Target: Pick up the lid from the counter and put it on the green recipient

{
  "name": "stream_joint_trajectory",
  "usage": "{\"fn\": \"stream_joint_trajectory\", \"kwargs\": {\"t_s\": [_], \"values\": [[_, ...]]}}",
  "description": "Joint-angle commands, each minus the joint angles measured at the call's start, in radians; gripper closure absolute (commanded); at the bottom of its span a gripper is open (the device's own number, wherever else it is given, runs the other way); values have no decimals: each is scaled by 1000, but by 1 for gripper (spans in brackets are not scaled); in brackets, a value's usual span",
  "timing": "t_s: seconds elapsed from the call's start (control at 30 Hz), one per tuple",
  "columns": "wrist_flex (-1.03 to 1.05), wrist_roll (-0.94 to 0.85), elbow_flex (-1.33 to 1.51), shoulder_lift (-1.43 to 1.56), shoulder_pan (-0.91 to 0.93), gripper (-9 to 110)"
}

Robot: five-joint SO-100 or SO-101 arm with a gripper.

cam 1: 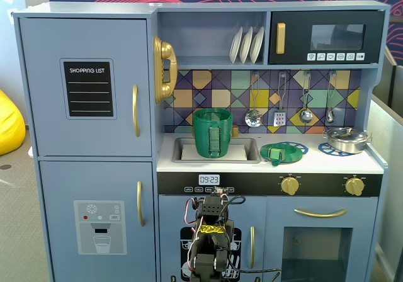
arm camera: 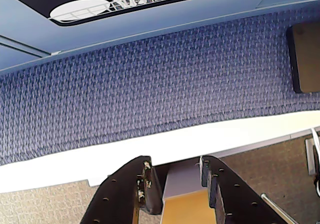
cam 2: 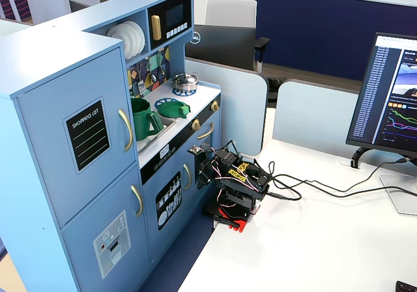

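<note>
With the gripper folded low, its fingers narrowly apart and empty, and the lid on the counter right of the green pot, a rising arm could strike the counter edge.

A tall dark-green plastic pot with a ribbed handle strip is seen standing upright in the sink of a blue toy kitchen. A flat round green lid is laid on a blue burner ring to its right, apart from the pot. A shiny steel pot is parked further right. The black robot arm is folded low below the counter.
</note>
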Motion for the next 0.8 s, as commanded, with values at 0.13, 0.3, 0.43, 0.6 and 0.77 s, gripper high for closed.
{"fn": "stream_joint_trajectory", "kwargs": {"t_s": [0.13, 0.3, 0.43, 0.6, 0.77], "values": [[173, -2, 15, -6, 83, 101], [173, -2, 15, -6, 80, 101], [-38, 58, -26, -6, 172, 101], [-693, -17, -195, -135, 357, 100], [-994, -87, -443, -301, 483, 73]]}}
